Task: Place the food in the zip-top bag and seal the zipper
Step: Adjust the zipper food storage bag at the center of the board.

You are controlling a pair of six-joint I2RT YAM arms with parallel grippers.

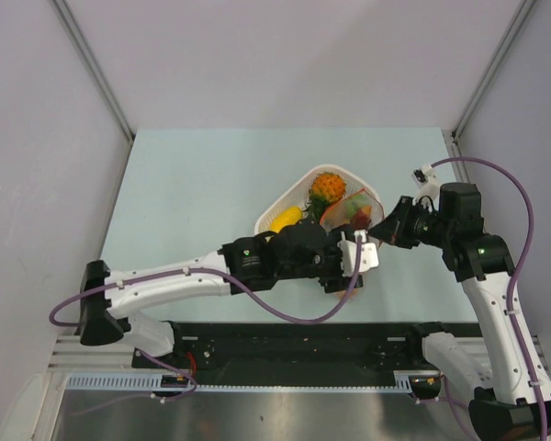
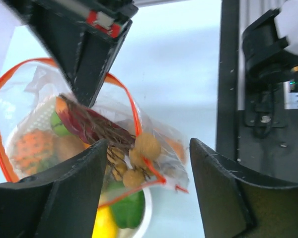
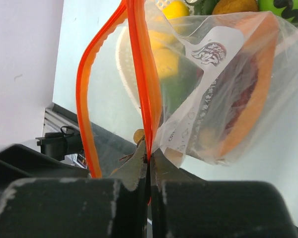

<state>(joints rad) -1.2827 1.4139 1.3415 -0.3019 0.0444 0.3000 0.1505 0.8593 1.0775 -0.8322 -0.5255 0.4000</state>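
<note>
Zip-top bag hanging from the right gripper
Its fingers pinch the zipper; bag over the white basket; orange slice inside; left gripper spread, seemingly touching nothing.

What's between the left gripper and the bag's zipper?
Some brown berries. The open left gripper faces the zipper. The brown berry cluster sits at the mouth, and the right gripper pinches the strip elsewhere.
</note>
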